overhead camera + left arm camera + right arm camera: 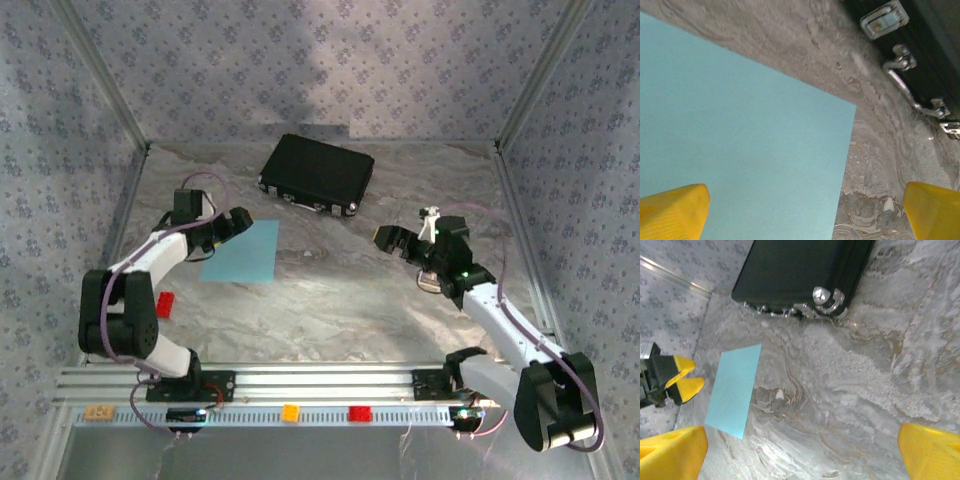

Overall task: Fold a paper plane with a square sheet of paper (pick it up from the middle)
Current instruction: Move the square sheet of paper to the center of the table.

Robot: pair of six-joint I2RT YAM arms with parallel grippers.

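The square sheet of paper [242, 252] lies flat and unfolded on the left half of the worktop [330, 310], about halfway between the left edge and the middle and just in front of the black case [317, 173], with a strip of bare surface between them. The left gripper [238, 223] hangs over the sheet's far edge with its jaws wide and nothing in them. Its wrist view shows 1 finger above the blue paper and the other above bare worktop past the sheet's side edge. The right gripper [392, 240] is equally wide and empty, over the right half of the worktop and well apart from the sheet.

To me, the trouble is the paper itself: thin, dead flat, on a smooth-looking surface. Fingers coming down here would straddle an edge instead of the middle, so a pinch could miss, or lift 1 corner and leave the rest drooping. Pressing to bunch it up might skid the sheet toward the case or crease it where no fold belongs.
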